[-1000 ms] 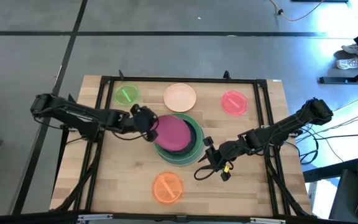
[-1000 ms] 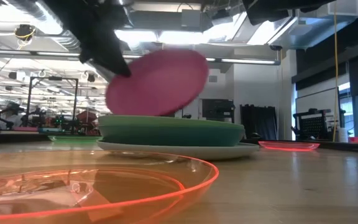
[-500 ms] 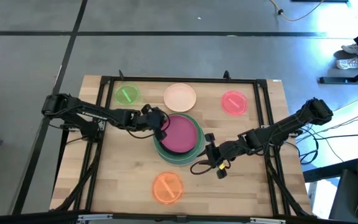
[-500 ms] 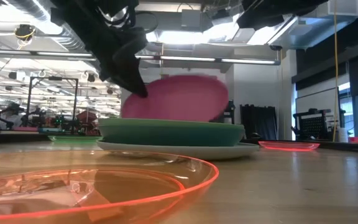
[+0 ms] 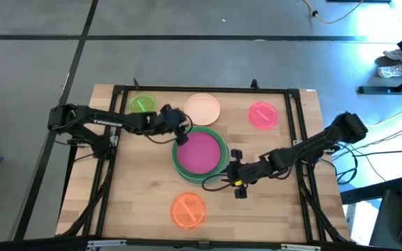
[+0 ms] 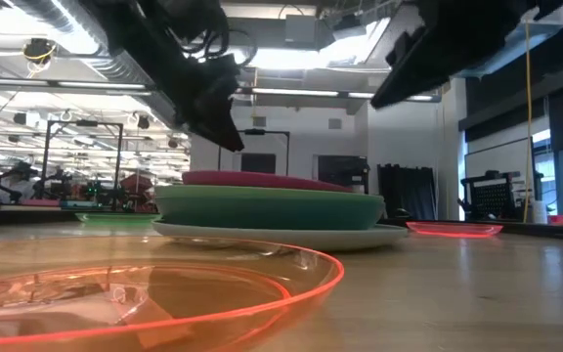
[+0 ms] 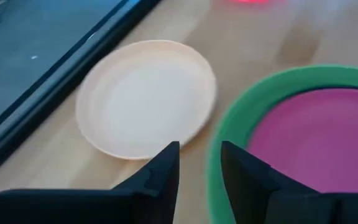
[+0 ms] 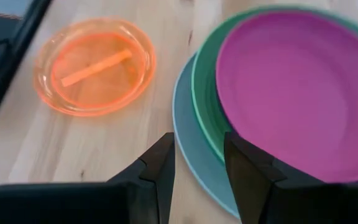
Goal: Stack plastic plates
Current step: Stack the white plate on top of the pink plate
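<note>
The magenta plate (image 5: 201, 152) lies flat in the green plate (image 5: 222, 143), which rests on the pale blue-grey plate (image 8: 188, 118) at the table's middle. My left gripper (image 5: 182, 136) hovers open just above the stack's far-left rim, touching nothing; its own view shows the green rim (image 7: 229, 124) ahead of its fingers. My right gripper (image 5: 223, 178) is open above the stack's near-right rim, and in its own view its fingers (image 8: 160, 168) stand over the blue-grey rim and the table beside it.
A peach plate (image 5: 202, 108), a lime green plate (image 5: 142, 105) and a pink-red plate (image 5: 262, 114) lie along the far side. A translucent orange plate (image 5: 188, 209) lies near the front edge. A black frame (image 5: 201, 89) borders the work area.
My left gripper carried the tilted magenta plate toward the table's right and down onto the green plate, opened and let go, then drew back toward the far edge. The plate now lies flat on the stack. My right gripper has turned, staying near the stack.
</note>
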{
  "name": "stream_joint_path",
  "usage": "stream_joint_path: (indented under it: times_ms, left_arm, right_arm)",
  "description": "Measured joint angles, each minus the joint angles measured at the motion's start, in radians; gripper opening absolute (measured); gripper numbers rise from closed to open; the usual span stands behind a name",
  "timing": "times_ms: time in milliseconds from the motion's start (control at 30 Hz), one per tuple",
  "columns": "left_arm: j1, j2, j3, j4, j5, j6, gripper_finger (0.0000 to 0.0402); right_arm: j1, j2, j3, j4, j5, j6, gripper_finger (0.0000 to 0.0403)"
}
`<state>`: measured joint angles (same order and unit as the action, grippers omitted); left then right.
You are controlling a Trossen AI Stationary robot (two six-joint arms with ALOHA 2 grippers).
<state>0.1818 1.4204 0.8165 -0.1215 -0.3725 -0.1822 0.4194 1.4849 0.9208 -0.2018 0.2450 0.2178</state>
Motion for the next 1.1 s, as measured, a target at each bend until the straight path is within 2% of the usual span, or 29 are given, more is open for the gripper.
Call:
stream_joint_path:
  times_ms: [267,433,567,767,933,1100]
  left_arm:
    - [0.229,0.027,0.0,0.029,0.105,-0.043,0.0111]
    - [0.374,0.143,0.001,0.11,0.244,-0.076,0.0112]
    - [0.444,0.251,0.018,0.138,0.32,-0.117,0.0112]
    - [0.495,0.394,0.114,0.126,0.395,-0.132,0.0112]
    - [0.501,0.46,0.179,0.096,0.385,-0.157,0.0111]
    - [0.492,0.502,0.211,0.097,0.422,-0.158,0.011]
  right_arm:
    - [0.0,0.048,0.0,-0.05,0.035,0.124,0.0129]
    - [0.0,0.053,0.0,-0.053,0.043,0.134,0.0129]
    - [0.0,0.053,0.0,-0.055,0.07,0.107,0.0129]
    - [-0.001,0.053,0.0,-0.062,0.111,0.076,0.0129]
    - [-0.001,0.053,0.0,-0.081,0.114,0.073,0.0129]
    - [-0.001,0.053,0.0,-0.087,0.11,0.073,0.0129]
